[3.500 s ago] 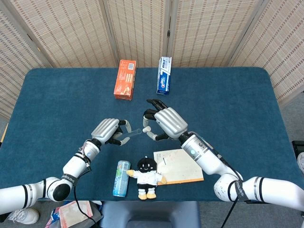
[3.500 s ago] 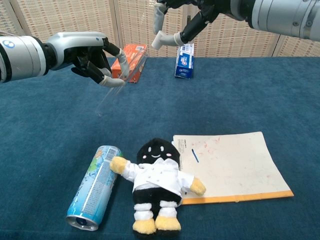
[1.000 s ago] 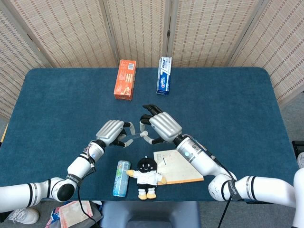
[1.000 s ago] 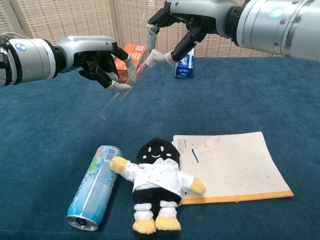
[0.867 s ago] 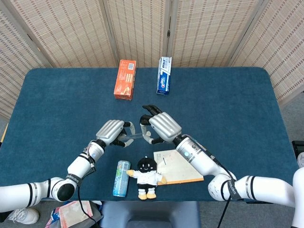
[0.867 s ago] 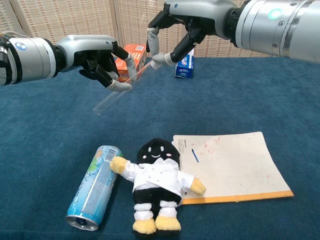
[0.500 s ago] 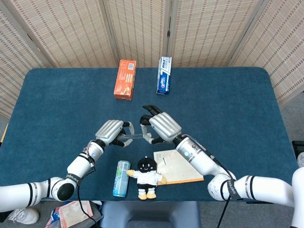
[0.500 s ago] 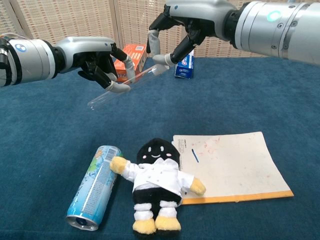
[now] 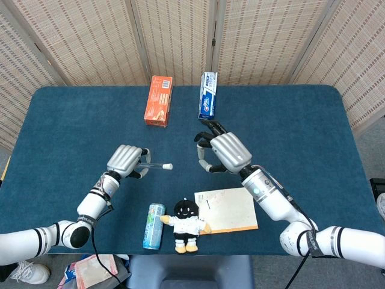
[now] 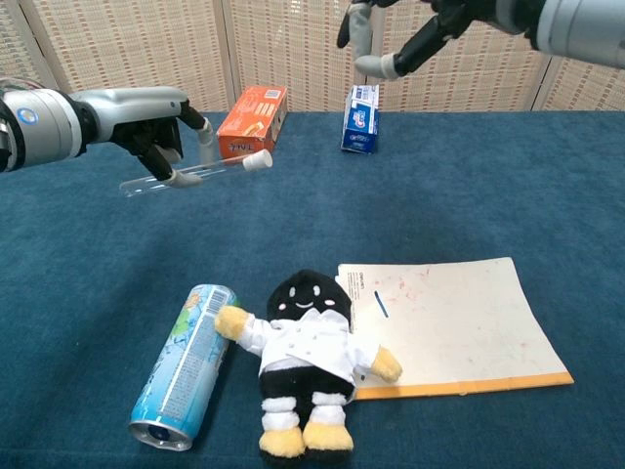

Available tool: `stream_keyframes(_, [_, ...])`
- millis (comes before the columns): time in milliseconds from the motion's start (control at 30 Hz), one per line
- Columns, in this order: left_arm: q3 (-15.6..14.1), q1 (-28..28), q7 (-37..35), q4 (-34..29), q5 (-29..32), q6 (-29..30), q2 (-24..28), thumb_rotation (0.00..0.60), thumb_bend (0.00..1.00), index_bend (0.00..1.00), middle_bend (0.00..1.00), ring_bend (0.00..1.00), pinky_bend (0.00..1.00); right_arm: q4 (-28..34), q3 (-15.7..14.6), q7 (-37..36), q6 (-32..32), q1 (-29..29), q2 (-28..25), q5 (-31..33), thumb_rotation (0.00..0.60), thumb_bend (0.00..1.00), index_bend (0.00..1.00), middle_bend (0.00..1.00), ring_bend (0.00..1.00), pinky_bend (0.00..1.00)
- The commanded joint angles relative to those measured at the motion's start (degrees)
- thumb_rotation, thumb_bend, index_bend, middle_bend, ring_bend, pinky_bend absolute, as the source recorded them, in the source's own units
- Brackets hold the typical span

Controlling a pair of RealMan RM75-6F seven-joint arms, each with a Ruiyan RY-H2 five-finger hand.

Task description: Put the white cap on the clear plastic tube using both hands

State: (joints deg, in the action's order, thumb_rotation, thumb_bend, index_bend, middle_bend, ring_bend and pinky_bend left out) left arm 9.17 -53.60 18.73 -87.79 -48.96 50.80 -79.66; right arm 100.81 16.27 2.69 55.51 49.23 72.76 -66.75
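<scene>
My left hand (image 9: 126, 160) (image 10: 156, 132) holds the clear plastic tube (image 10: 176, 177) (image 9: 153, 165) roughly level above the table. The white cap (image 9: 168, 165) (image 10: 258, 159) sits on the tube's right end. My right hand (image 9: 224, 152) (image 10: 402, 39) is raised to the right of the tube, apart from it, fingers spread and holding nothing.
An orange box (image 9: 159, 100) and a blue-white box (image 9: 208, 96) lie at the back of the blue table (image 9: 301, 120). Near the front lie a blue can (image 10: 186, 366), a black plush doll (image 10: 308, 362) and a paper pad (image 10: 449, 322).
The cap now sits on the tube. My right hand has let go and drawn away to the right. My left hand has moved left with the capped tube, now held more level.
</scene>
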Motion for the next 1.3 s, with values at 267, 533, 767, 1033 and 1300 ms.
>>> stream_keyframes(267, [-2.0, -2.4, 13.34, 10.17, 7.98, 2.0, -7.34, 0.6, 0.36, 0.59, 1.0, 0.98, 1.0, 1.79, -1.07, -2.76, 3.55, -5.71, -5.9, -0.64, 0.6, 0.39, 0.59, 0.29, 0.02, 0.0])
stream_keyframes(533, [-0.87, -4.33, 17.29, 16.27, 11.75, 0.81, -12.62, 0.6, 0.36, 0.58, 1.0, 0.98, 1.0, 0.95, -1.98, -4.1, 4.04, -8.16, -7.4, -0.7, 0.6, 0.39, 0.59, 0.29, 0.02, 0.0])
stream_keyframes(767, [-0.71, -5.53, 20.4, 21.32, 14.29, -0.93, -16.46, 0.6, 0.36, 0.57, 1.0, 0.98, 1.0, -0.75, -2.39, -5.71, 3.54, -9.38, -7.51, -0.87, 0.6, 0.39, 0.58, 0.29, 0.02, 0.0])
stream_keyframes(1033, [-0.5, -6.34, 23.84, 23.39, 17.54, -2.41, -18.49, 0.6, 0.36, 0.49, 1.0, 0.97, 1.0, -2.3, -2.07, -7.16, 2.9, -9.86, -7.24, -0.98, 0.6, 0.39, 0.58, 0.29, 0.02, 0.0])
stream_keyframes(1300, [-0.12, -6.45, 25.98, 20.73, 19.72, -1.76, -17.23, 0.6, 0.36, 0.32, 1.0, 0.97, 1.0, -3.21, -1.52, -7.77, 2.65, -10.14, -6.9, -0.77, 0.6, 0.39, 0.58, 0.29, 0.02, 0.0])
